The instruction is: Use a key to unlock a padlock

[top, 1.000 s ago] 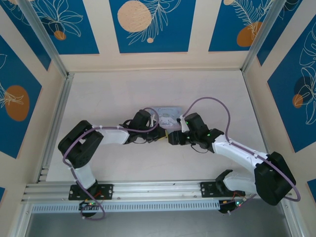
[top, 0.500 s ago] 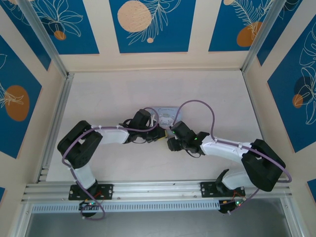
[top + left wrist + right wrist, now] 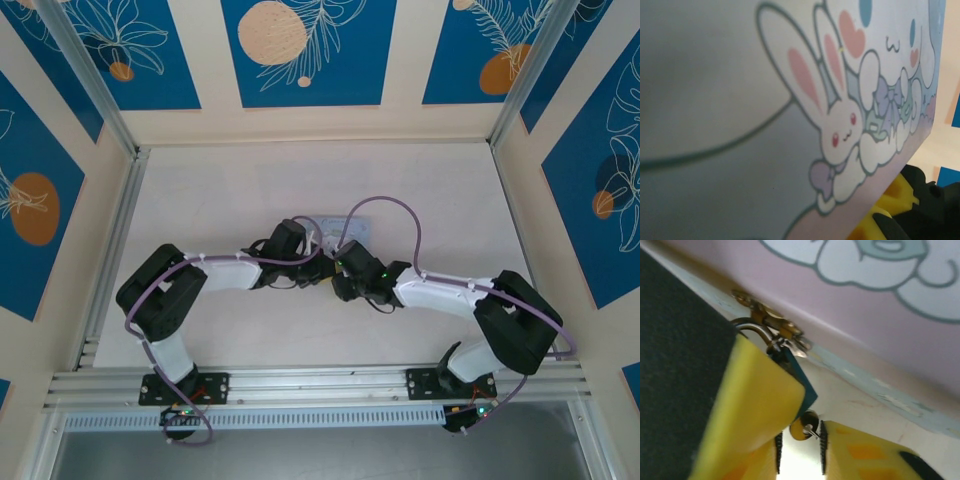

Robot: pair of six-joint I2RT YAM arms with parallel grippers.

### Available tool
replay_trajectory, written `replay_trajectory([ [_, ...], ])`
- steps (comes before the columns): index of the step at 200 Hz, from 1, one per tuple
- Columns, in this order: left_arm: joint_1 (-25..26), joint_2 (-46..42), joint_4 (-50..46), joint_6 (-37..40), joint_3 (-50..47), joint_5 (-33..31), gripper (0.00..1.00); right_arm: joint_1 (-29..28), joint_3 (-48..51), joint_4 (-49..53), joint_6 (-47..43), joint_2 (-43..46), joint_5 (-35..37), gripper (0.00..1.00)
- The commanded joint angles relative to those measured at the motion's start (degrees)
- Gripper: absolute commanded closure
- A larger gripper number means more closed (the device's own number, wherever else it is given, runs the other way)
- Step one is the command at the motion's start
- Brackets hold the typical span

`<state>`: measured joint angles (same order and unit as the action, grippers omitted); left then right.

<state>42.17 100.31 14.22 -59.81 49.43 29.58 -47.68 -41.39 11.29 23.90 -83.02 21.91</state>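
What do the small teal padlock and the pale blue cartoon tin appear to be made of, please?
The small teal padlock looks like painted metal, its thin curved shackle bare and shiny silver. The pale blue rectangular cartoon tin looks like smooth printed sheet metal, though plastic is possible.

I've swung the right arm (image 3: 440,295) left and in. The right gripper (image 3: 337,284), earlier off the tin's (image 3: 360,230) right end, now sits close against the left gripper (image 3: 318,272), its purple cable (image 3: 385,199) looping over the tin.
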Motion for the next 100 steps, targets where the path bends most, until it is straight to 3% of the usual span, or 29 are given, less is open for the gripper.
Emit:
replay_trajectory([
  [1,0.21,-1.34,-0.73,-0.24,1.11,3.38,1.00,0.12,-2.12,-1.07,-0.05,-0.31,1.31,0.83],
  [41,0.22,-0.96,-0.70,-0.01,0.53,3.22,1.00,2.36,-0.37,-0.98,0.55,4.19,-5.93,0.84],
  [57,0.14,-0.76,-0.74,0.22,0.36,3.08,1.00,4.98,1.34,-1.96,0.56,7.15,-14.74,0.64],
  [72,0.16,-0.60,-0.86,0.55,0.31,2.98,1.00,6.45,3.11,-1.56,1.60,10.51,-17.39,0.47],
  [100,0.11,-0.07,-1.02,1.01,0.14,2.84,1.00,11.03,6.73,-2.26,6.52,16.77,-21.33,0.42],
])
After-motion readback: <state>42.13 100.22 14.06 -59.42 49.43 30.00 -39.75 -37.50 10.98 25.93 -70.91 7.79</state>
